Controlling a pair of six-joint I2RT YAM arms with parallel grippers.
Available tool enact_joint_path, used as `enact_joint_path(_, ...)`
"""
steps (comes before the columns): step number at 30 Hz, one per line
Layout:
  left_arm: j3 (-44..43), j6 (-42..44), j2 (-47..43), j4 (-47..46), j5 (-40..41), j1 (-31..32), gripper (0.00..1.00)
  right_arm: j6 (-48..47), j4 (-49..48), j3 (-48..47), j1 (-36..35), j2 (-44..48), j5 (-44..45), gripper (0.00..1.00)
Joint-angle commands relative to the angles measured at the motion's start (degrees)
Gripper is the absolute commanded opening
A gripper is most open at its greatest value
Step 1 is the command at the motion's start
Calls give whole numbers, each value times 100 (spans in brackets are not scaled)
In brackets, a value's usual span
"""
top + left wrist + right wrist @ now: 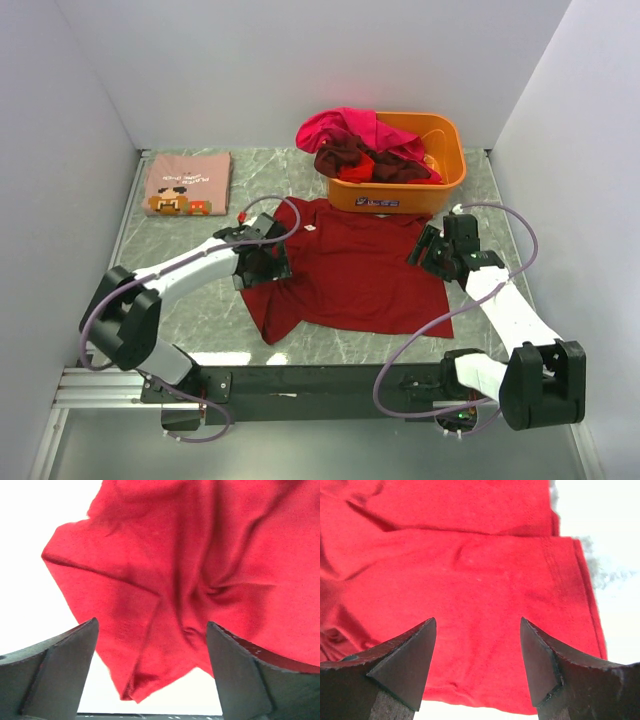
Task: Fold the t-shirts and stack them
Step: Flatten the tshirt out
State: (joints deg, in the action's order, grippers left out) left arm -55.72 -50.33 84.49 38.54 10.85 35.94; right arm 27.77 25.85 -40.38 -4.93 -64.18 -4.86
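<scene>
Mostly flat, dark red t-shirt (352, 272) (sleeve rumpled); left end effector (152, 625), right end effector (477, 621) both spread.

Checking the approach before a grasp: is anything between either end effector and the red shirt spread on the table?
Nothing visible. The left end effector and right end effector both hang open directly over bare fabric of the red shirt. The orange tub sits at the shirt's far edge, clear of both.
</scene>
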Motion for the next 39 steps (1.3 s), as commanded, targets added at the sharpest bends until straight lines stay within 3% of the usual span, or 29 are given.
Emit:
enact_joint_path(1,-35,-101,243,364,330,79,93,-52,79,83,27,178,310,74)
enact_joint_path(5,-96,66,533,347,207,176,83,-79,131,127,27,222,442,74)
enact_joint_path(8,-132,155,717,513,285,237,83,-87,158,136,36,213,478,74)
enact_joint_path(14,-158,128,815,1014,803,247,85,-96,175,127,36,125,662,75)
enact_joint_path(20,-220,-715,571,2094,1752,159,91,-105,228,127,53,55,724,75)
enact_joint_path(26,553,-1110,-292,2209,1481,-430,93,-114,263,92,97,2,812,75)
enact_joint_path(33,431,-1892,-600,3123,1604,-746,97,-105,281,65,141,-7,820,75)
enact_joint_path(36,536,-1675,-828,2906,1325,-878,99,-123,228,92,141,-15,681,75)
enact_joint_path(39,738,-1289,-1065,2098,709,-940,96,-149,158,118,141,-15,539,75)
